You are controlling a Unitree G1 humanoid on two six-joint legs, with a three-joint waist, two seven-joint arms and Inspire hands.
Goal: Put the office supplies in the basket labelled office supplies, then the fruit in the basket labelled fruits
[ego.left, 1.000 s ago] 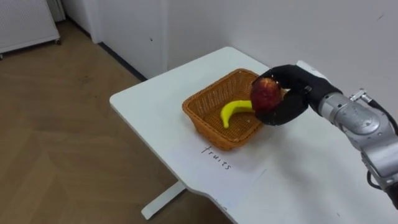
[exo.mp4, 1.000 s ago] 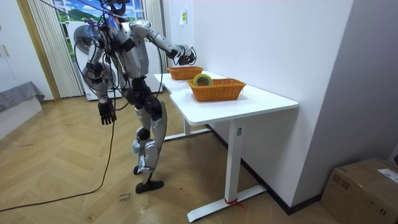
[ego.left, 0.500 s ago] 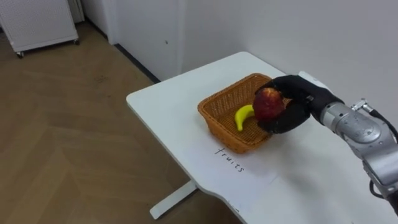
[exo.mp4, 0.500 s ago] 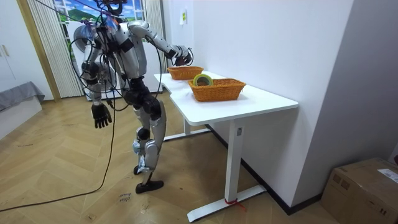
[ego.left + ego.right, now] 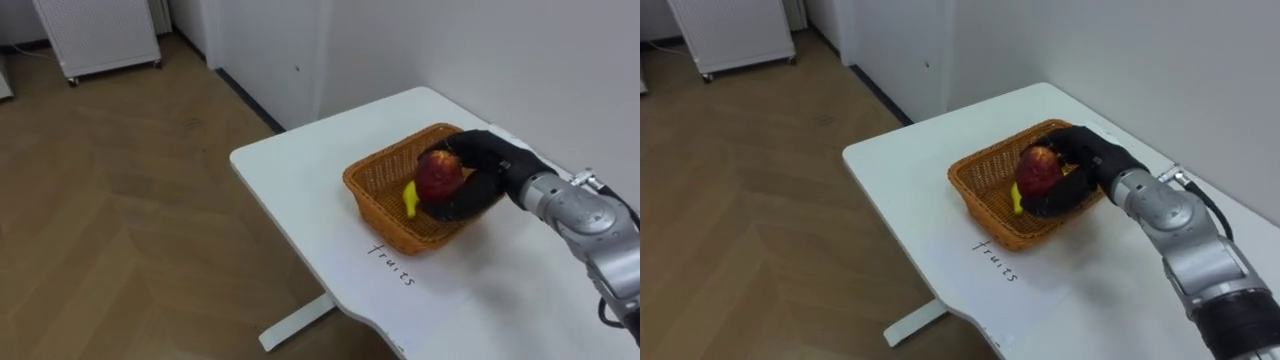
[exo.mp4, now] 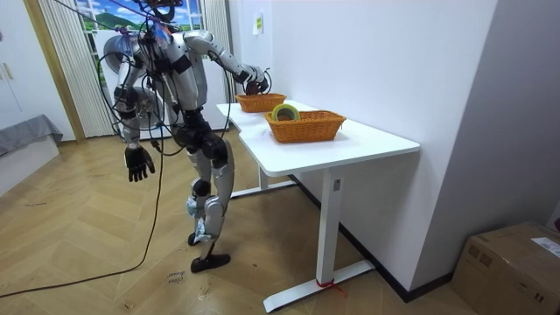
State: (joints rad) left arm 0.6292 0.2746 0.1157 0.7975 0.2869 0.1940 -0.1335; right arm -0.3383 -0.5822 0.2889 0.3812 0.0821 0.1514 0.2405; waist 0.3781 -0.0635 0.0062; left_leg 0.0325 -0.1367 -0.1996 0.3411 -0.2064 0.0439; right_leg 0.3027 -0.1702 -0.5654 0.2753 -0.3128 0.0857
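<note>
Right hand: black hand (image 5: pixel 487 172) reaching in over the basket's far side, fingers and thumb curled round the apple, gripping it firmly.
Apple: red apple (image 5: pixel 438 177) in that grip, down inside the basket's rim line, right above the banana; whether it touches the banana or the basket floor, I cannot tell.
Banana: yellow banana (image 5: pixel 409 200) lying on the basket floor, mostly covered by the apple and the fingers, just one end peeking out on the left.
Basket: brown wicker basket (image 5: pixel 375 218) near the table's end, standing square and flat on the top.
Label: a paper sheet (image 5: pixel 392 266) with a handwritten word lies flat on the table just in front of the basket.
Table: white table (image 5: pixel 290 180) against a white wall, wood floor beside it.
Second basket: in the room view another wicker basket (image 6: pixel 306 129) sits further along the table, nearer the camera, well apart from the first, with a tape roll (image 6: pixel 284 111) standing up in it.
Left hand: left hand (image 6: pixel 136 164) hangs low beside the body, away from the table, fingers loose, holding nothing.
Robot: standing upright at the table's long edge beside the apple's basket, right arm stretched out over it.
</note>
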